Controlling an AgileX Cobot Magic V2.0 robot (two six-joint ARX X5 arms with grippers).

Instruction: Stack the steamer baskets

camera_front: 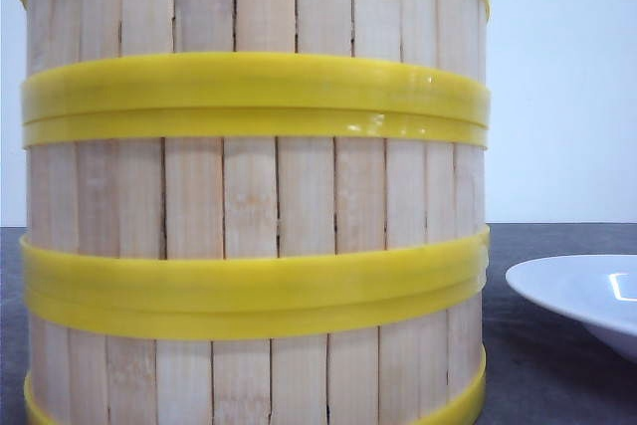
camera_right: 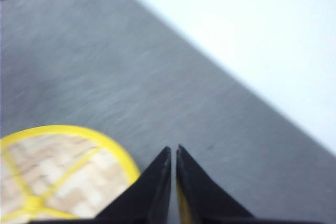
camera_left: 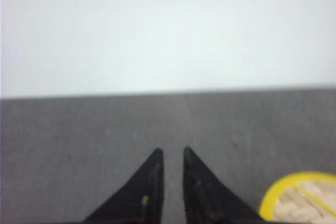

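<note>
Bamboo steamer baskets (camera_front: 254, 186) are filling almost the whole front view, stacked in one column, pale vertical slats with glossy yellow bands where each drum is meeting the next. I'm counting at least three tiers; top and bottom are running out of frame, so I can't tell the full count. The stack is sitting on the dark grey table (camera_front: 557, 375), left and centre of the frame.

White plate (camera_front: 587, 301) is showing at the right edge, lower half, near the stack but apart from it.

In the left wrist view, the left gripper (camera_left: 172, 150) is hovering over bare table, black fingertips (camera_left: 152, 174) sitting narrow with a slim gap between them, gripping nothing. A yellow-rimmed basket top is peeking in at the lower right corner of that frame, blurred.

In the right wrist view, the right gripper (camera_right: 174, 148) is showing its tips nearly touching, only a hairline gap, nothing between them. A basket top with yellow rim and yellow cross spokes over woven bamboo is lying in the lower left of that frame, just beside the fingers. I can't tell whether they're touching it. Both wrist views are soft and blurry.
</note>
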